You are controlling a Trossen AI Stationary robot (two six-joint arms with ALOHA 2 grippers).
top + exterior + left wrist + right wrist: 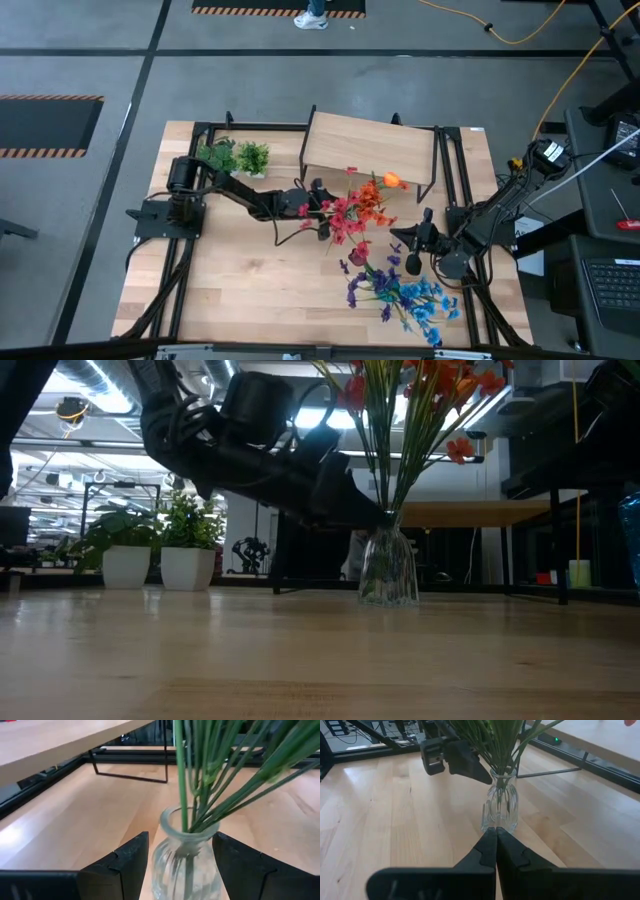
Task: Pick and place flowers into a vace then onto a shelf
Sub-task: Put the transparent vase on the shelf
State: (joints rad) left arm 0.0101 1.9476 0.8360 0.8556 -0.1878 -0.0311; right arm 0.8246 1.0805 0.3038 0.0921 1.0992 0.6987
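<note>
Two wide-spread fingers of the left claw point(181, 865) flank the glass vase point(186, 857); right claw point(496, 847) clenched empty.

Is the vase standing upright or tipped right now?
Upright. The glass vase sits flat on the table with red and orange flowers rising from it; the left gripper straddles its neck, fingers open.
</note>
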